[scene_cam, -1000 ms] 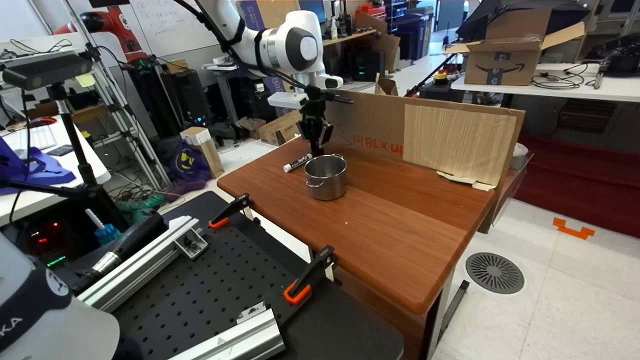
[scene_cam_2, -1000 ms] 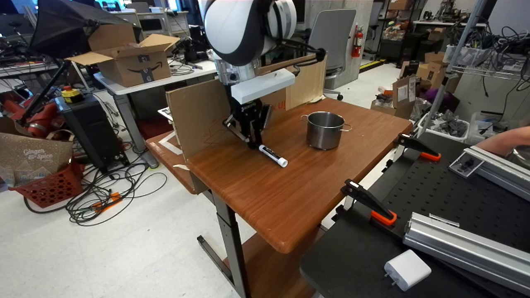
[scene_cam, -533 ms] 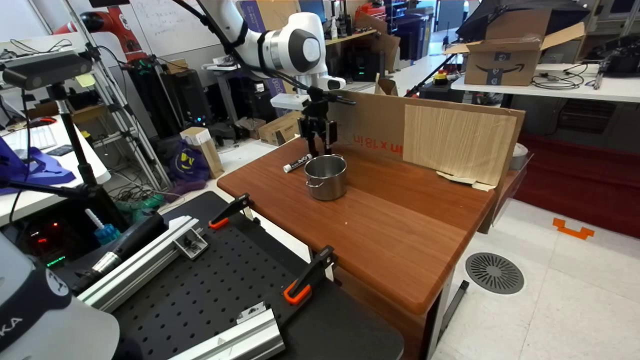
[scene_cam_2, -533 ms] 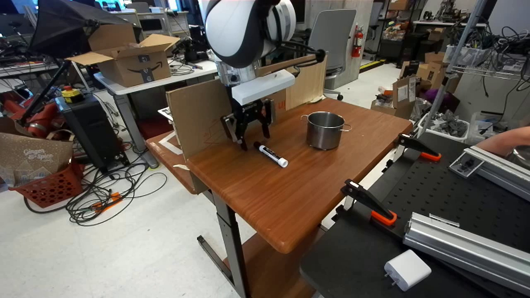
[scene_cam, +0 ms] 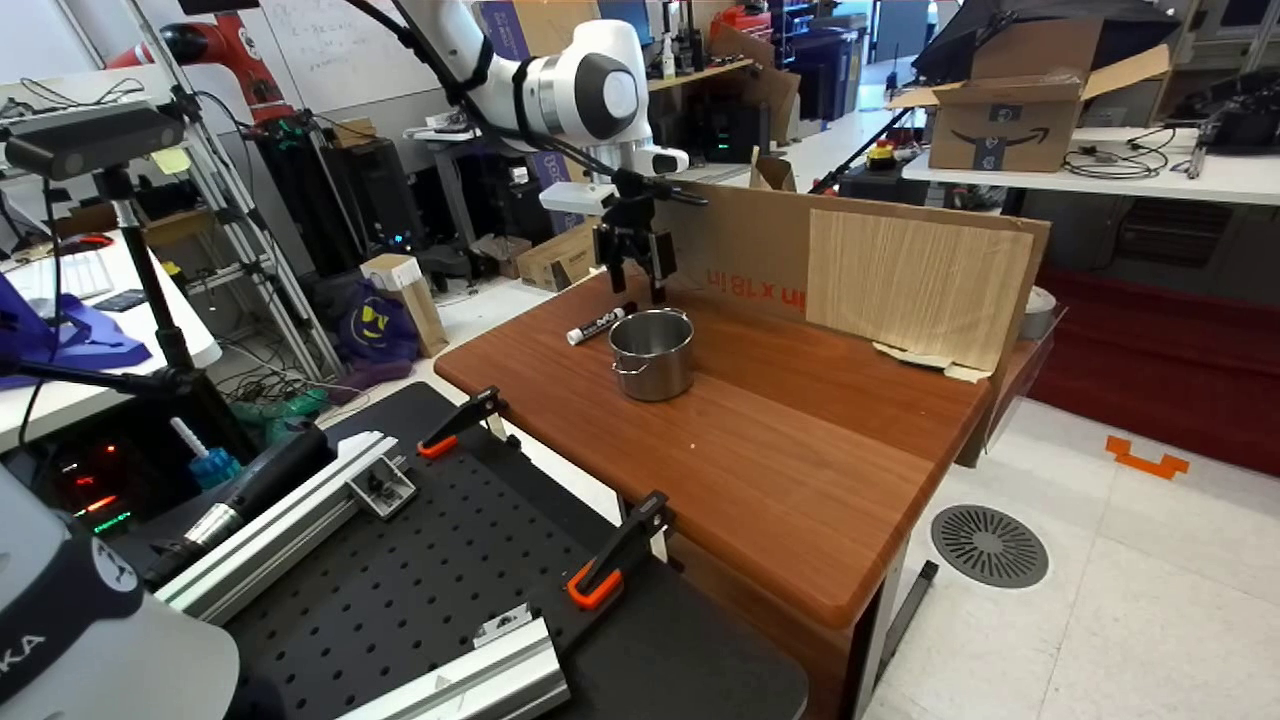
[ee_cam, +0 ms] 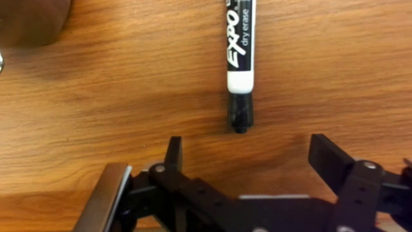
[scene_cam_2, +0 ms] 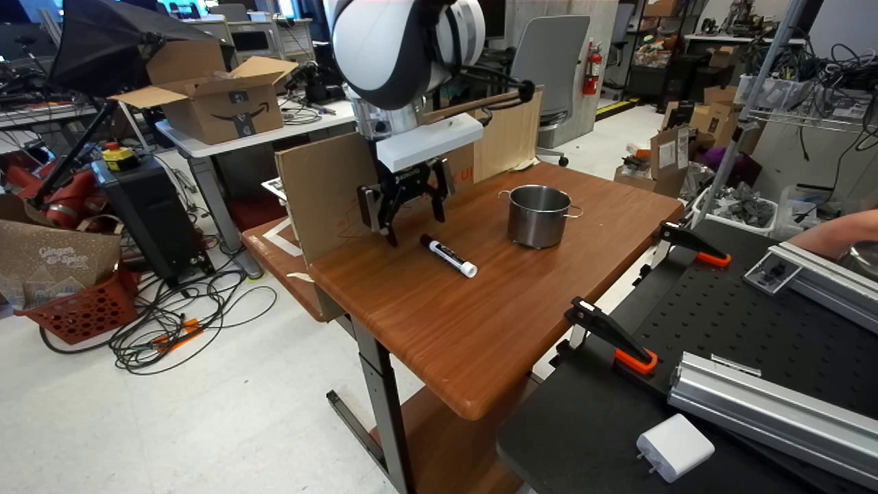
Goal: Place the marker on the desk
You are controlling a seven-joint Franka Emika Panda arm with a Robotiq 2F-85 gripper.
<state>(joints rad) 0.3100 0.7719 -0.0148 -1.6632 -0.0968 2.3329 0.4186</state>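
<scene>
The marker (scene_cam_2: 449, 256), white and black with a black cap, lies flat on the reddish-brown wooden desk (scene_cam_2: 446, 329). In the wrist view the whole cap end of the marker (ee_cam: 240, 48) shows, while its far end runs out of the picture at the top. My gripper (scene_cam_2: 416, 230) is open above the desk, just beyond the cap end. Its spread fingers (ee_cam: 330, 158) have only bare wood between them, and the gripper (ee_cam: 245, 143) stands apart from the marker. In an exterior view the marker (scene_cam: 597, 325) rests beside the metal cup.
The grey metal cup (scene_cam_2: 538, 219) with thin wire handles stands close to the marker. A cardboard panel (scene_cam_2: 329, 192) rises along the desk behind the gripper. Clamps (scene_cam: 625, 550) and a black perforated board (scene_cam: 430, 560) adjoin the desk's opposite edge.
The jaws, close together at the marker's cap end a second ago, have spread wide. My gripper has risen a little and backed off from the cap. The marker stays in place.
</scene>
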